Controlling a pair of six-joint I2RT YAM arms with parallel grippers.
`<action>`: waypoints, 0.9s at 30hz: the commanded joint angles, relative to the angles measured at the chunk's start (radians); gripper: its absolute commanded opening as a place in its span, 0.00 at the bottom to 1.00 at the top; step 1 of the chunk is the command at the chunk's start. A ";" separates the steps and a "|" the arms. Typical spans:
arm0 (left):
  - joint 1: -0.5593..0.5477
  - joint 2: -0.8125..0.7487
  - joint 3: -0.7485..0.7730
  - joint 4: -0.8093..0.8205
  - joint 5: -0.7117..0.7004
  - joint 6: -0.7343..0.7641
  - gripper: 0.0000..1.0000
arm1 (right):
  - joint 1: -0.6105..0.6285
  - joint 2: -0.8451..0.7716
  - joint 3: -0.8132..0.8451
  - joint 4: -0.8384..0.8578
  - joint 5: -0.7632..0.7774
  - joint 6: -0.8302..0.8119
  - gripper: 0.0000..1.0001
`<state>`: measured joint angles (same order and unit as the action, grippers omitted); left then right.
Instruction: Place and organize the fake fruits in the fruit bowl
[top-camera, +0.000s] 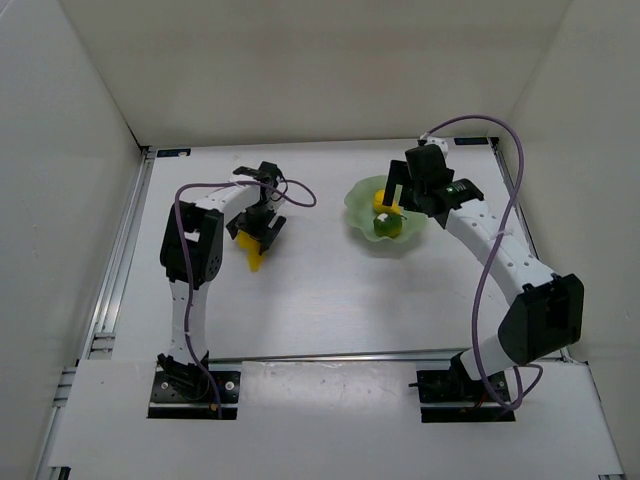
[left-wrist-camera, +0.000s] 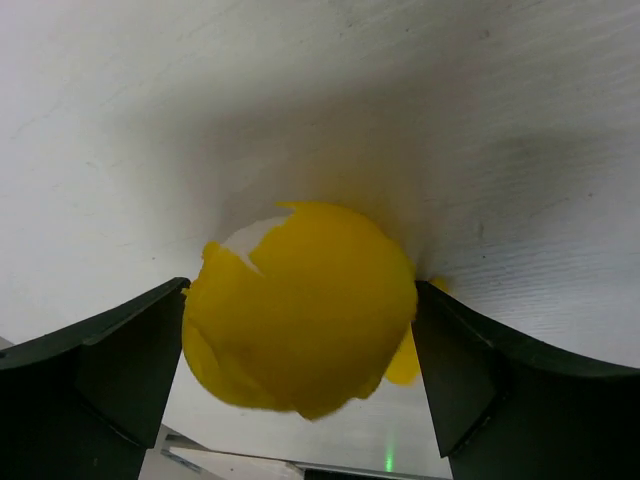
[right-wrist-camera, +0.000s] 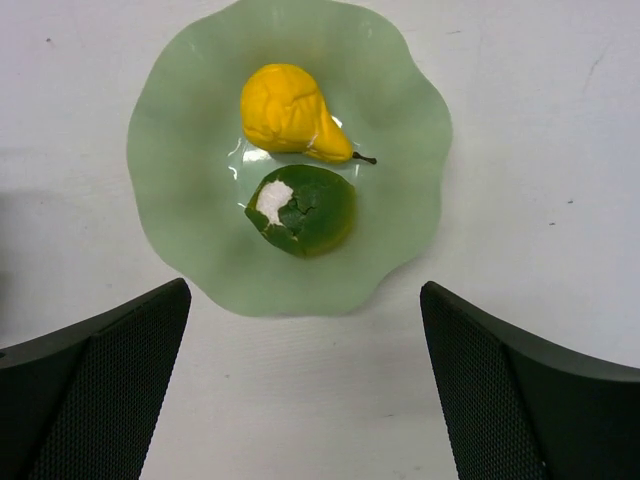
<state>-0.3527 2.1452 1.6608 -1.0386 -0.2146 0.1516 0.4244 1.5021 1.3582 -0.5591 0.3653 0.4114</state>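
obs, standing beside the rig: white tabletop (top-camera: 330, 300) inside a white-walled enclosure (top-camera: 300, 70).

left side: the left fingers (left-wrist-camera: 100, 390) are closing around a yellow fruit (left-wrist-camera: 300, 320), with one dark finger beside each flank. the fruit is glossy and rounded, with a small white chipped patch near its upper edge in the left wrist view. from overhead it pokes out below the fingers, left of centre. cannot tell whether it touches the surface of the tabletop or hangs just off it. it is well apart from the fruit bowl.

right side: the right fingers (right-wrist-camera: 100, 390) are spread wide apart and hold nothing. they are poised above the fruit bowl (right-wrist-camera: 160, 130), and in the right wrist view the bowl's near rim falls between them. the bowl is pale mint green with a wavy scalloped rim, and sits on the tabletop toward the far right.

bowl contents: two fruits, both near the middle.
- pear-shaped yellow fruit (right-wrist-camera: 285, 110), lying on its side, with a thin dark stem at the narrow end.
- dark green fruit (right-wrist-camera: 305, 208) just beside it, touching or nearly so, with a white chipped patch on its skin.

count: two fruits in the bowl, and one outside it between the left fingers.
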 joint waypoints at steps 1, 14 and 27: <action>0.004 -0.011 0.043 -0.020 0.021 -0.026 0.97 | -0.013 -0.052 -0.027 -0.002 0.024 0.004 1.00; -0.118 -0.148 0.169 -0.049 -0.008 0.072 0.34 | -0.041 -0.249 -0.180 -0.002 0.116 0.050 1.00; -0.402 0.126 0.648 0.274 0.121 0.137 0.41 | -0.196 -0.476 -0.320 -0.111 0.205 0.086 1.00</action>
<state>-0.7414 2.1979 2.2490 -0.8505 -0.1555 0.2806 0.2497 1.0912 1.0508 -0.6353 0.5179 0.4904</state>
